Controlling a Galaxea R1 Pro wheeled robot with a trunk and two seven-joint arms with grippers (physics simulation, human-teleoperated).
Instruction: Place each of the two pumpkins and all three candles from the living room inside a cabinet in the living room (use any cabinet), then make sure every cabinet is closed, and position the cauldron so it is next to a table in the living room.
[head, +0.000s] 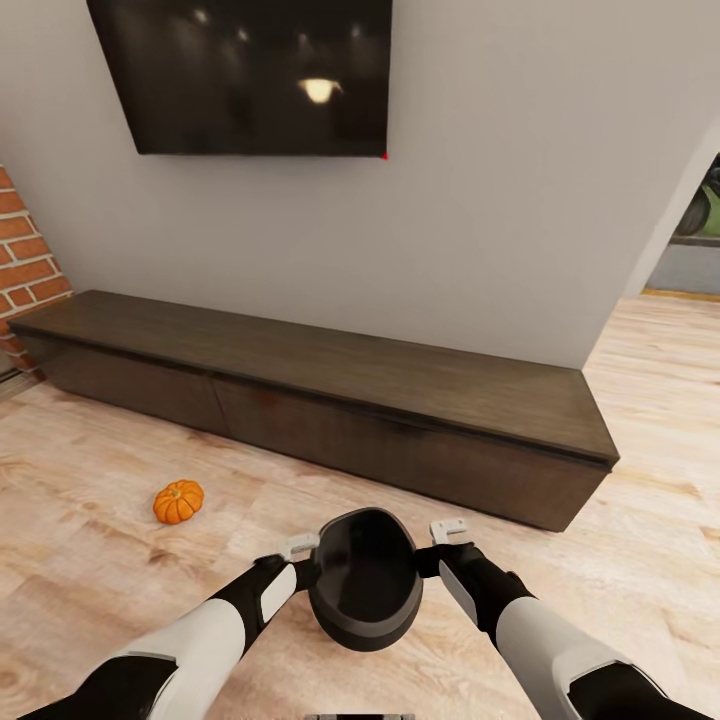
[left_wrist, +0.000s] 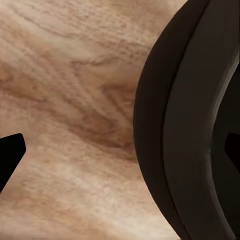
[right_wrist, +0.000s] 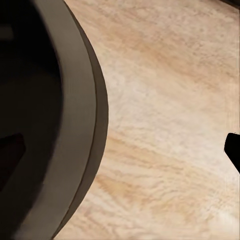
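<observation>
Black rubbery-looking finger tips on both sides: left gripper (head: 305, 560) with one finger outside and one inside the rim of the cauldron (head: 365, 578), right gripper (head: 432, 548) likewise astride the opposite rim. Each pincer pinching the cauldron's wall, judging by the wrist views, where one finger (left_wrist: 10, 155) of the left stands outside the dark wall (left_wrist: 190, 125) and another inside; same on the right (right_wrist: 50, 115). Cauldron held between both arms, above the pale wood floor (head: 120, 600), empty.

Further out: one orange pumpkin (head: 178, 501) on the floor, left of the arms, near the front of the long dark cabinet (head: 330, 400), whose drawer fronts all look shut. Black screen (head: 250, 70) on the wall above. Brick (head: 25, 250) at far left.

Step in hand, probably: carrying the cauldron toward the table. Next: keeping both grips level while turning the base away from the cabinet.
</observation>
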